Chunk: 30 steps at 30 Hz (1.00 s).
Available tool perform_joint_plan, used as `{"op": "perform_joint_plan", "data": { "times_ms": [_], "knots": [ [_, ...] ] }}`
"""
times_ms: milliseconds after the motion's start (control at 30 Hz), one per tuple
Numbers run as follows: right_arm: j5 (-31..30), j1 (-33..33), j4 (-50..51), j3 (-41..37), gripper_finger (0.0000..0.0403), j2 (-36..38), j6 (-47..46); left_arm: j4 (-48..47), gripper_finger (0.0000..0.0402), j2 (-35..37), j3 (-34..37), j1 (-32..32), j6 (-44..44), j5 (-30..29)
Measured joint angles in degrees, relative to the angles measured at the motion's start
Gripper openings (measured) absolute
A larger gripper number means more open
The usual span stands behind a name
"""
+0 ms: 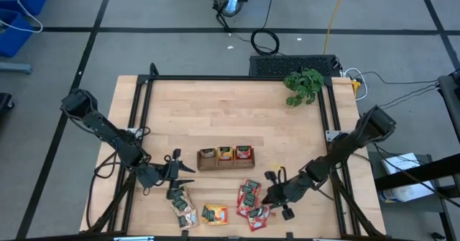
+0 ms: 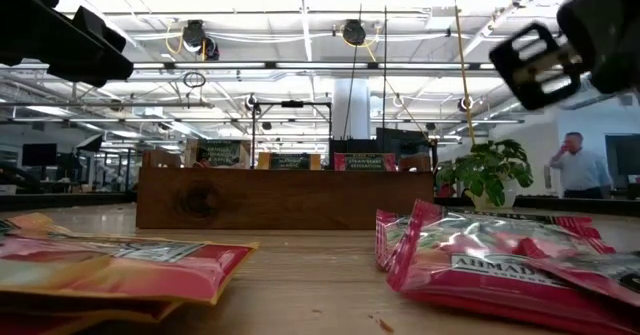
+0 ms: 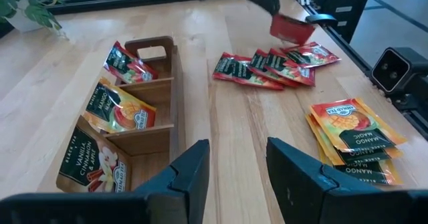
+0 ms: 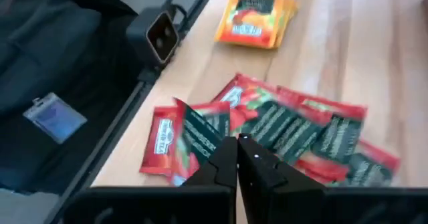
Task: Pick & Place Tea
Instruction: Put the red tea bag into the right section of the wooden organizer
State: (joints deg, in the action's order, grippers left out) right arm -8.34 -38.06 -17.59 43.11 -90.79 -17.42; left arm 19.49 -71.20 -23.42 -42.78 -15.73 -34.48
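My right gripper point(image 1: 271, 193) hangs over the pile of red tea sachets point(image 1: 251, 201) at the table's near right, shut on one red sachet point(image 3: 291, 29). The rest of the red pile point(image 4: 301, 134) lies flat on the wood below. My left gripper point(image 3: 237, 150) stands open near the brown tray's left end point(image 1: 203, 158), with nothing between its fingers. Orange sachets point(image 1: 214, 214) and dark ones point(image 1: 184, 208) lie in stacks by the near edge. The tray point(image 3: 170, 83) holds a sachet in each of its three compartments. My right gripper pinches the red sachet between its two shut fingers, at an edge point(image 4: 215, 144) of the sachet. The fingers slant down from the table's right side. In the left wrist view the sachet hangs below the fingers, lifted clear of the pile.
A leafy plant point(image 1: 304, 85) stands at the far right corner. A black frame rail point(image 1: 237, 78) runs along the table's far edge. A small camera point(image 4: 160, 33) is mounted at the near edge by the orange stack point(image 4: 254, 23). Bare wood lies between tray and plant.
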Motion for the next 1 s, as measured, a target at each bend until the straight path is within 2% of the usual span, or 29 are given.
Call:
{"op": "perform_joint_plan", "data": {
  "times_ms": [200, 433, 567, 667, 767, 900, 1000],
  "knots": [
    [-4.01, 0.13, 8.8, 4.15, 0.0, 2.53, -0.02, 0.01, 0.0152, 0.0, 0.0, 0.0, -0.04, 0.0],
    [-6.62, 2.23, 12.39, 7.76, 0.0, 2.53, -1.43, 0.1, 0.0152, 0.0, 0.0, 0.0, -0.07, 0.0],
    [-1.18, 3.36, 13.2, 7.94, 0.0, 2.48, -1.12, 0.08, 0.0152, 0.0, 0.0, 0.0, -0.09, 0.0],
    [-0.42, 3.5, 15.28, 7.94, 0.0, 2.52, -1.0, 0.08, 0.0152, 0.0, 0.0, 0.0, -0.09, 0.0],
    [2.64, 3.55, 18.14, 7.93, 0.001, 2.48, 3.72, 0.06, 0.0152, 0.0, 0.0, 0.0, 0.19, 0.0],
    [7.38, 5.99, 19.94, 9.1, 0.0046, 2.46, 8.16, 0.03, 0.0152, 0.0, 0.0, 0.07, 0.73, -0.02],
    [7.01, 8.87, 27.02, 14.98, 0.0086, 0.73, 12.34, 0.05, 0.0152, 0.0, 0.0, 0.05, 2.01, -0.04]
  ]
}}
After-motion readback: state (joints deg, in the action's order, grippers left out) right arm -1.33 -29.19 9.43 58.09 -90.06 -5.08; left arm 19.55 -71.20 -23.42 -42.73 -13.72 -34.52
